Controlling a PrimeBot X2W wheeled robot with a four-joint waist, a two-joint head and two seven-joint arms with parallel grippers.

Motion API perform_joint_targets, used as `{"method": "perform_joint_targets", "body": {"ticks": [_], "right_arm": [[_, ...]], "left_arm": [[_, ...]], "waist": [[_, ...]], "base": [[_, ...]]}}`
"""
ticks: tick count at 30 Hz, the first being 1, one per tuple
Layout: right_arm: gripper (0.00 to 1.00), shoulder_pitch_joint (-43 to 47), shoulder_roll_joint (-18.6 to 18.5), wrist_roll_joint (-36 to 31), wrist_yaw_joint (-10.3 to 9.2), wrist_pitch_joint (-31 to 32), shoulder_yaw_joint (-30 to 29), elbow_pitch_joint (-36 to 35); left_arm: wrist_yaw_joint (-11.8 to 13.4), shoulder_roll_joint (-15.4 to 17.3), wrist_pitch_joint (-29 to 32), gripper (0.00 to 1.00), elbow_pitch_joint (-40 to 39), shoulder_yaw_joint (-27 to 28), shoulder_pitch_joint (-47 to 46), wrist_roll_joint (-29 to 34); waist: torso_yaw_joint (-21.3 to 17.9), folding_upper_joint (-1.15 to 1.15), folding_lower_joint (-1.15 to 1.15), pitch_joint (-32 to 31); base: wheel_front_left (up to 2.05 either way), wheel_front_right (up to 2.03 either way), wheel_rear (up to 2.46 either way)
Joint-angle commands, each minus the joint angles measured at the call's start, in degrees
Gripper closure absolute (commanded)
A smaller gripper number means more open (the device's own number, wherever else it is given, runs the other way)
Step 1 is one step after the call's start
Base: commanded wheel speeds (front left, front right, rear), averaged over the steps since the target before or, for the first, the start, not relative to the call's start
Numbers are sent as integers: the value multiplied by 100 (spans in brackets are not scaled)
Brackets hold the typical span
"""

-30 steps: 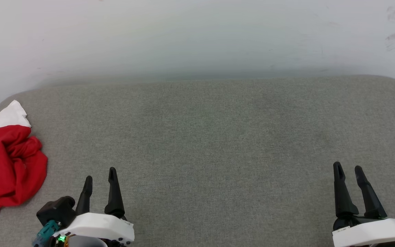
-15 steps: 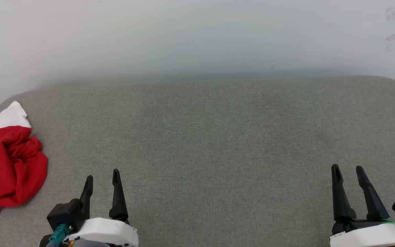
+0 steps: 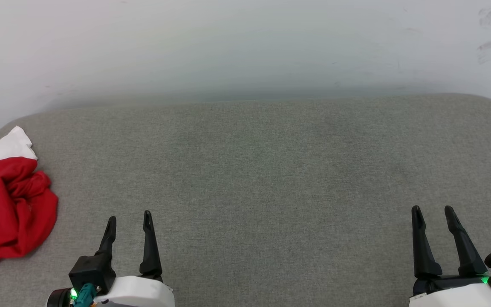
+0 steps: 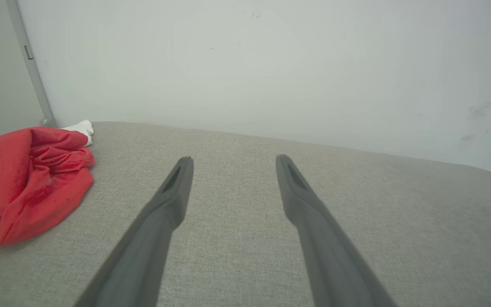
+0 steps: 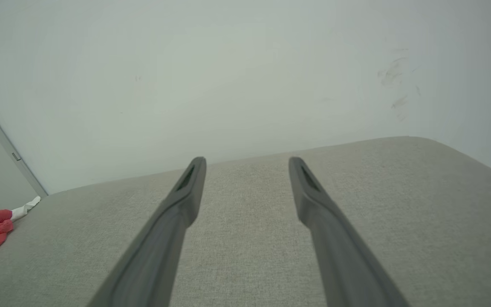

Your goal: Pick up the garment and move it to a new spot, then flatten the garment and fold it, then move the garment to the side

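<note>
- The garment point(image 3: 13, 209) is a crumpled red heap at the far left end of the grey fabric cushion point(image 3: 262, 170), partly cut off by the left edge of the head view.
- A white bit of it pokes out on the side toward the wall point(image 3: 228, 47), and a small white scrap with a red stripe peeks out on the near side. Can't see any lettering, it's too bunched up.
- The left gripper point(image 3: 129, 215) sits low at the near edge, to the right of the shirt and clear of it. Its two dark fingers are spread apart with nothing between them, tips pointing toward the wall.
- The right gripper point(image 3: 433, 208) is way over on the other side, well apart from the shirt. Its fingers are spread too and hold nothing; the right wrist view shows plain cushion in the gap.
- There's a small green light point(image 3: 74, 293) glowing on the left wrist.
- The wall has a few dark scuff marks point(image 3: 490, 25) up in the top right corner.
</note>
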Motion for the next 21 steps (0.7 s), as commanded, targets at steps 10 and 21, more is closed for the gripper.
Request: {"method": "perform_joint_targets", "body": {"ticks": [10, 21], "right_arm": [[0, 139, -16, -415, 0, -153, 37, -143], [0, 231, -16, -622, 0, -266, 95, -213]], "left_arm": [[-21, -20, -152, 0, -73, -5, 147, 469], [-83, -41, -261, 0, 3, 48, 220, 766]], "waist": [[-33, 0, 0, 13], [-11, 0, 0, 29]], "base": [[0, 0, 0], [0, 0, 0]]}}
